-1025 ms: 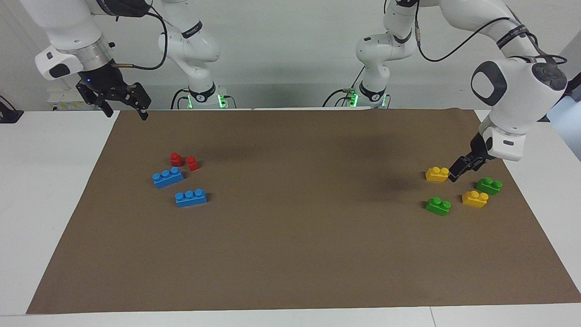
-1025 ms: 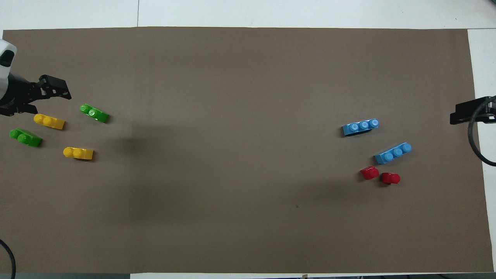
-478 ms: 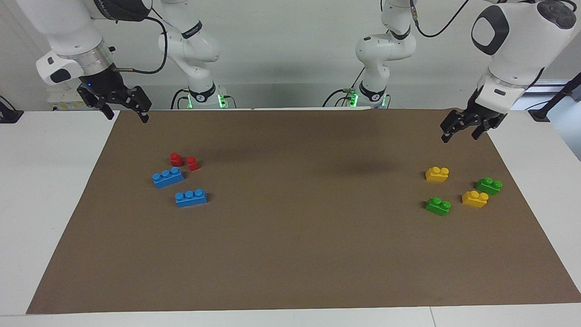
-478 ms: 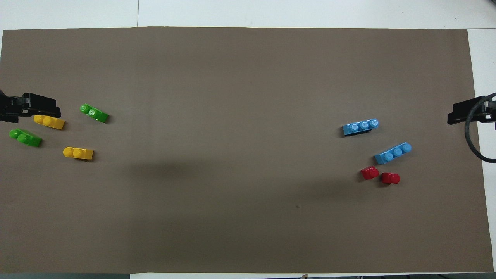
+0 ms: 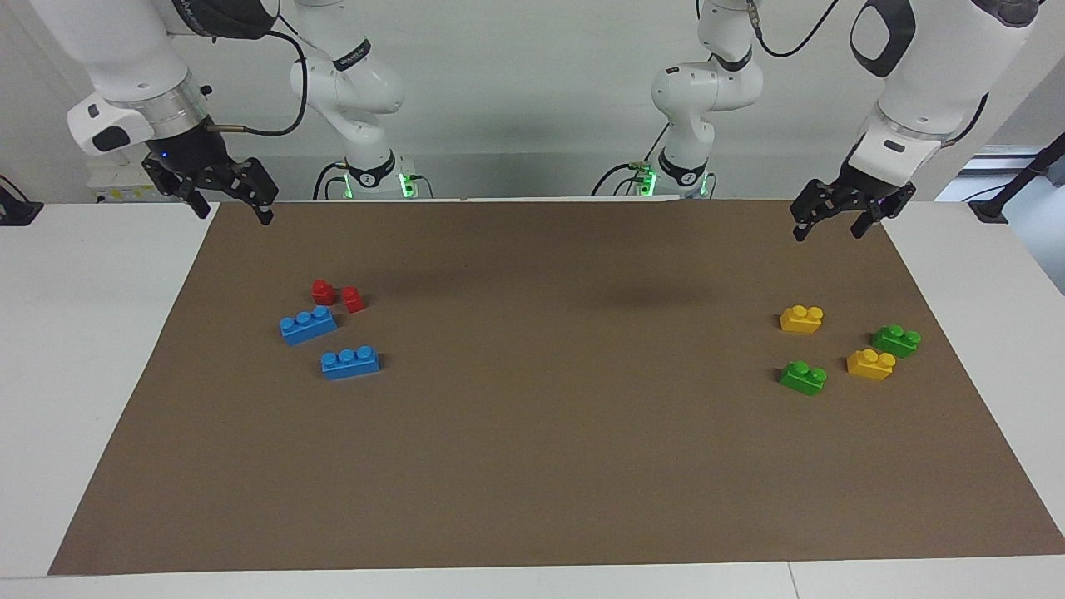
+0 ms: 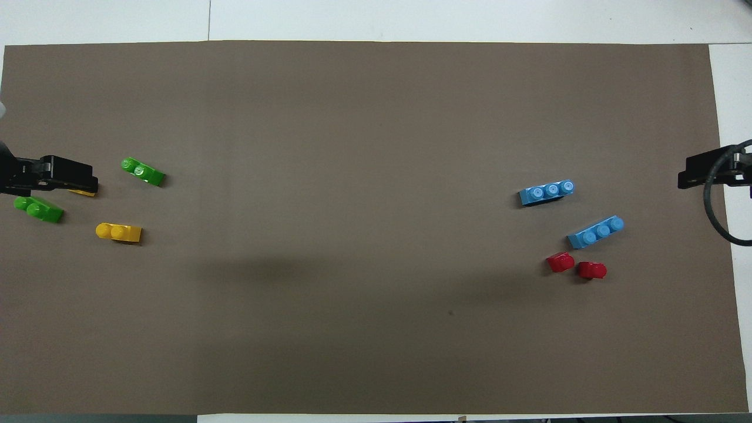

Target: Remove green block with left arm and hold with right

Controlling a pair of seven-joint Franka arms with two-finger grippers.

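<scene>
I judge the task at its end: both green blocks lie loose and unstacked on the desk, while my left gripper and right gripper hang raised above it with fingers spread wide, holding nothing.

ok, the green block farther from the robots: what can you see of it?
The green block is a small bright-green brick that looks like plastic, with two round studs on top. It sits upright and alone on the brown mat, at the left arm's end of the table, beside a yellow block. Nothing touches it.
</scene>
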